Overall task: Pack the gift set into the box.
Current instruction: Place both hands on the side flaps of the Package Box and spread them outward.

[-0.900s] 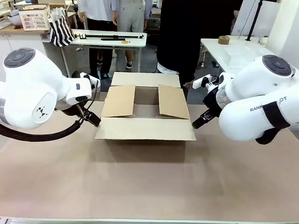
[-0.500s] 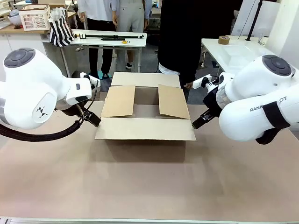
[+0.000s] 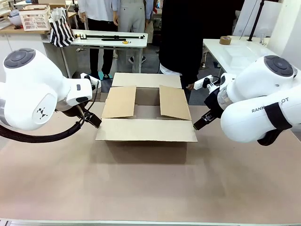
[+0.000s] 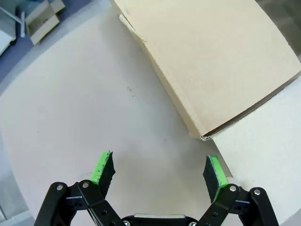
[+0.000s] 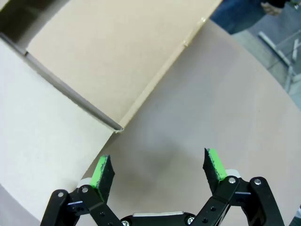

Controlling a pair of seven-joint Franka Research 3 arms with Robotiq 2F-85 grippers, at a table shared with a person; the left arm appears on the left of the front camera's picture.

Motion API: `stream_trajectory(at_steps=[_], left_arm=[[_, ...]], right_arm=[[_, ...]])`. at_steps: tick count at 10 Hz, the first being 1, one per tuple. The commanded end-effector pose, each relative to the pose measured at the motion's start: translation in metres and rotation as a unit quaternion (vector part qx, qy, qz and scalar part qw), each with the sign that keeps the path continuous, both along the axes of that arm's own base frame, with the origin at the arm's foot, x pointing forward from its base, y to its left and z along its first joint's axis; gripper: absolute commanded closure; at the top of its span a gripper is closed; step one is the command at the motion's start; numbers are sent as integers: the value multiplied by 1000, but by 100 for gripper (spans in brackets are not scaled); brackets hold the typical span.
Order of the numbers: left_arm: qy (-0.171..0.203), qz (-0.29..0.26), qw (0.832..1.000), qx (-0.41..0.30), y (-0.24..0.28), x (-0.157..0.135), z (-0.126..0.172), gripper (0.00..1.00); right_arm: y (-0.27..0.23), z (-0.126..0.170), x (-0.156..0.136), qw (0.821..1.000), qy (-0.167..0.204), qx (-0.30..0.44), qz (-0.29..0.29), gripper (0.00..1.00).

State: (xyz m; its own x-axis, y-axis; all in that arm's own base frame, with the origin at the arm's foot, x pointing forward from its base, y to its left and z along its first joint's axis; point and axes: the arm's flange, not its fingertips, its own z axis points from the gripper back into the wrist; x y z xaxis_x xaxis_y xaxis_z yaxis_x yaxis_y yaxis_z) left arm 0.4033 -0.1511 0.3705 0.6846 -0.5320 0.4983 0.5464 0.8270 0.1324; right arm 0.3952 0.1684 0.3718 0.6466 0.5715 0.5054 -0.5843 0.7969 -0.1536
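Observation:
The box [image 3: 146,113] is a shallow brown cardboard one at the table's middle. Its near and far flaps lie spread out, and its two side flaps are folded partly over the opening. My left gripper [image 3: 93,121] hangs just off the box's left front corner. In the left wrist view, this gripper [image 4: 159,169] is open over bare table, with a box flap [image 4: 211,61] ahead of it. My right gripper [image 3: 198,124] sits by the right front corner. In the right wrist view, it [image 5: 157,167] is open and holds nothing, near the flap [image 5: 108,52]. The gift set is out of view.
A person in dark clothes [image 3: 188,37] stands at the far side, with a hand [image 3: 190,86] near the box's far right corner. Behind are a white table [image 3: 235,54] with a tape roll [image 3: 225,40], a white basket [image 3: 35,19] and a striped bag [image 3: 61,29].

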Motion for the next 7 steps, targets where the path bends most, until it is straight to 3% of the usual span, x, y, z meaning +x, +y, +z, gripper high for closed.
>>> stream_trajectory(at_steps=[1,3,4,5,6,7], left_arm=[[0,0,1000,0,0,0,0,0],[0,0,1000,0,0,0,0,0],[69,6,997,20,22,-18,14,0],[103,-7,994,29,43,-40,29,0],[158,15,987,28,66,-66,51,0],[150,41,988,5,81,-89,79,0]], right_arm=[[0,0,0,1000,0,0,0,0],[0,0,0,1000,0,0,0,0],[-18,12,-15,997,64,-51,-11,0],[-35,30,-34,993,94,-65,-24,0],[-54,57,-57,994,82,-40,-65,0],[-68,84,-77,995,51,6,-80,0]])
